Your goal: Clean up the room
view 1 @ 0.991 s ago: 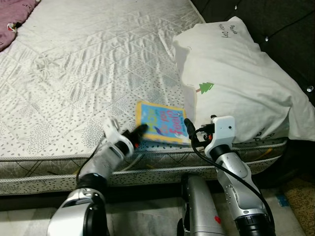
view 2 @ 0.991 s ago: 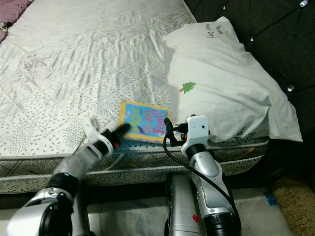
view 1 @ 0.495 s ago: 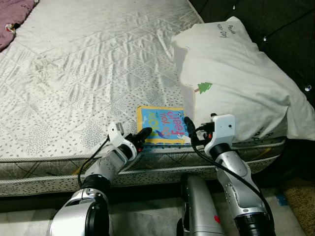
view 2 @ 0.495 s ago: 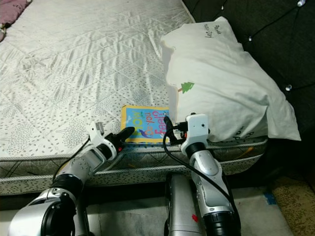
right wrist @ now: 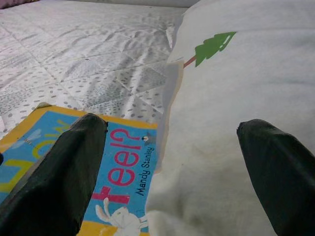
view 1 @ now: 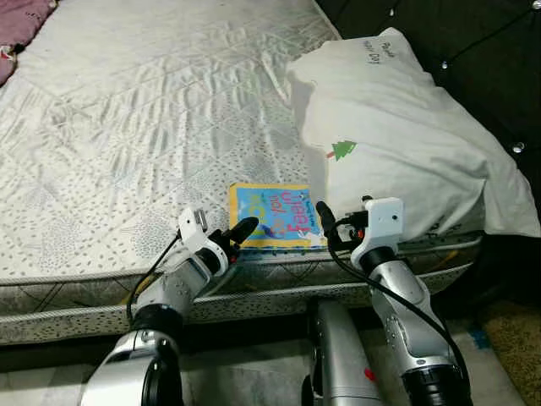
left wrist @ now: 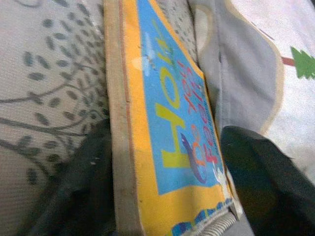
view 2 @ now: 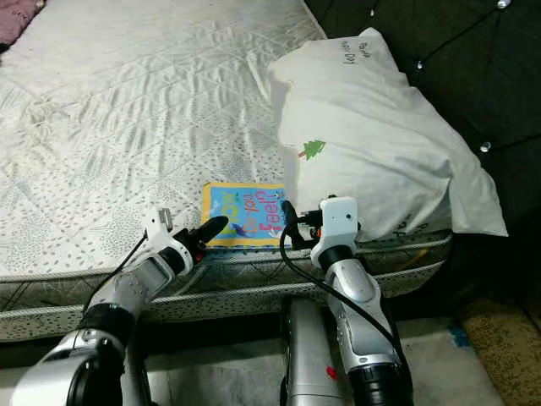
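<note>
Now left gripper (view 1: pixel 239 236) spread at book (view 1: pixel 275 215) near corner on mattress (view 1: pixel 127 127) edge; right gripper (view 1: pixel 325 227) spread beside pillow (view 1: pixel 406 144). Slide one finger under cover, pinch firmly before lifting

Mattress (view 1: pixel 127 127) carries book (view 1: pixel 275 215), white pillow (view 1: pixel 397 144).

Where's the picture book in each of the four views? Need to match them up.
Left eye view: picture book at the mattress's near edge, centre, between the two grippers.
Right eye view: same spot, slightly left of centre.
Left wrist view: seen at a slant, running through the middle.
Right wrist view: lower left corner.
Shared landmark: the green tree print on the pillow, just beside the book.
</note>
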`<state>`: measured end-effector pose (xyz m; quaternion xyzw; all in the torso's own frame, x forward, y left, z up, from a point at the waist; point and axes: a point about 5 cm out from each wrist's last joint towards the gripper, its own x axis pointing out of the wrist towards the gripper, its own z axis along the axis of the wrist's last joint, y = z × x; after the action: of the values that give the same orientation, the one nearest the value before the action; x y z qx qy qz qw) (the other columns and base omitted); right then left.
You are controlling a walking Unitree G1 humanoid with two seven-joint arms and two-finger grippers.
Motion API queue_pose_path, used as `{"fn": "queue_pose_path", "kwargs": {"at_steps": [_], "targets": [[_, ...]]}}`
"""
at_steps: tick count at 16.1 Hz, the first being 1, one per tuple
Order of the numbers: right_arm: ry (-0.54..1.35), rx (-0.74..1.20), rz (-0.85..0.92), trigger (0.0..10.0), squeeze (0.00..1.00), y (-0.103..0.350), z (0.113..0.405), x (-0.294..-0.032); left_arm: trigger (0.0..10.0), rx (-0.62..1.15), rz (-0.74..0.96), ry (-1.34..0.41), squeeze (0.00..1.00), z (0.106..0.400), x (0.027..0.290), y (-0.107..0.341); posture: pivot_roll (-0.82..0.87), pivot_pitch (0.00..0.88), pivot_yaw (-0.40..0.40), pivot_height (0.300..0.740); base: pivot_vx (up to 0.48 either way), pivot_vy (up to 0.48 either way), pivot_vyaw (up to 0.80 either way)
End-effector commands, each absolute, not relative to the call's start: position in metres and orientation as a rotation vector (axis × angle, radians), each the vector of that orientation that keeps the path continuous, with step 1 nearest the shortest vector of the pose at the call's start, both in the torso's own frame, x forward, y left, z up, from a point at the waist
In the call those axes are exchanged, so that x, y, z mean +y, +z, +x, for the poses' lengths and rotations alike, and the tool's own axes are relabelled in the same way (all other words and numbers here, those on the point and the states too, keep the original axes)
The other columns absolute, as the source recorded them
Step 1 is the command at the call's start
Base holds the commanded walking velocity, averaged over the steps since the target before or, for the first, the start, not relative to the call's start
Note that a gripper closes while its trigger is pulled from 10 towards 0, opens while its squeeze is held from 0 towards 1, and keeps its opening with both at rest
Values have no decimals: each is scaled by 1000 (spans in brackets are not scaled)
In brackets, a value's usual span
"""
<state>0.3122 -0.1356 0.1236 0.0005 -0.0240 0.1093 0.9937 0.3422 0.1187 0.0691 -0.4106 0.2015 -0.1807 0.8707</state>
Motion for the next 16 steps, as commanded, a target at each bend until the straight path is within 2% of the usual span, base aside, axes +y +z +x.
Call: {"fn": "queue_pose_path", "kwargs": {"at_steps": [1,8,14,16], "targets": [[215,-51,1,10000,0,124,315,-137,10000,467,-837,-353,1000,335,123,60,-73,66,-47,480,0,0,0],[221,-59,4,10000,0,126,321,-134,10000,491,-805,-271,1000,317,140,54,-59,41,-40,480,0,0,0],[216,-79,5,10000,0,129,329,-134,10000,484,-686,-213,1000,294,158,63,-42,5,-32,480,0,0,0],[219,-91,9,10000,0,132,333,-132,10000,441,-597,-185,1000,288,164,71,-32,0,-29,480,0,0,0]]}}
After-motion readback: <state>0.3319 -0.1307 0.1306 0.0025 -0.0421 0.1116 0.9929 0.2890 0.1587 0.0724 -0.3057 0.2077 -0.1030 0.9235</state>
